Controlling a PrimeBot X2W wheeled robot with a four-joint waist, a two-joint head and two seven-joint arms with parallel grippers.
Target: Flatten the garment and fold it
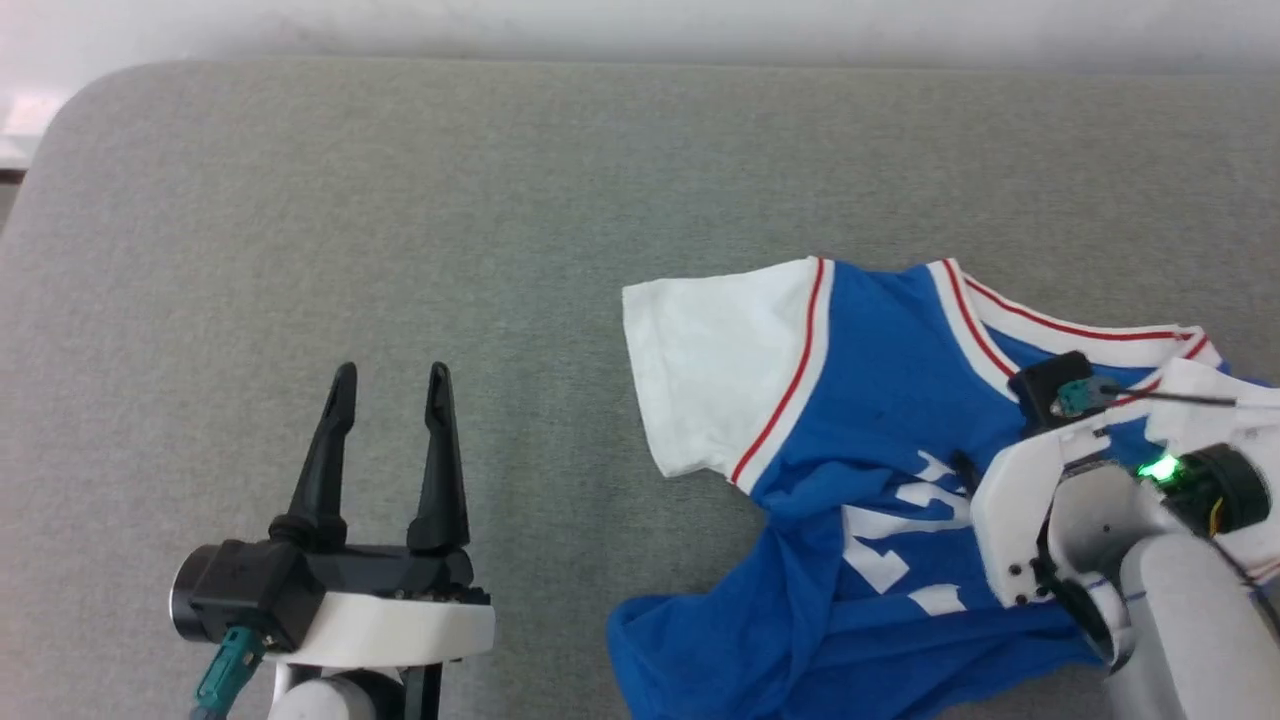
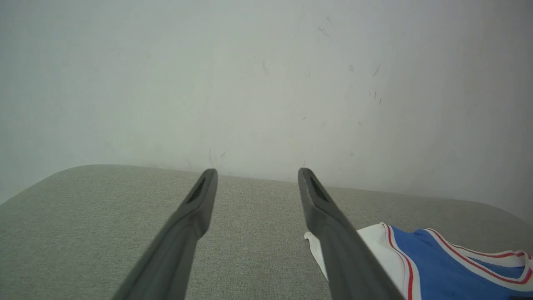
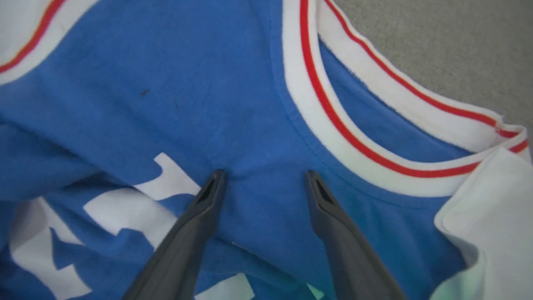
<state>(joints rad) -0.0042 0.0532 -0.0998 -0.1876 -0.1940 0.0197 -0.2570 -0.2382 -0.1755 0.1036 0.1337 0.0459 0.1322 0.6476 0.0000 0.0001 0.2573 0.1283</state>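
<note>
The garment (image 1: 880,400) lies crumpled on the right of the grey surface: blue body, one white sleeve (image 1: 710,370) spread to the left, striped collar (image 1: 1060,330) at the far side, white lettering bunched in folds. In the right wrist view my right gripper (image 3: 264,175) is open, its fingertips above the blue cloth (image 3: 187,83) just below the collar (image 3: 333,112), with nothing pinched between them. My right wrist (image 1: 1080,500) covers the garment's right part. My left gripper (image 1: 390,385) hovers open and empty at the lower left, well clear of the sleeve.
The grey padded surface (image 1: 400,200) has a rounded far-left corner and a pale wall (image 2: 266,83) behind it. In the left wrist view, the white sleeve and collar (image 2: 437,266) lie to the right of my left gripper (image 2: 258,173).
</note>
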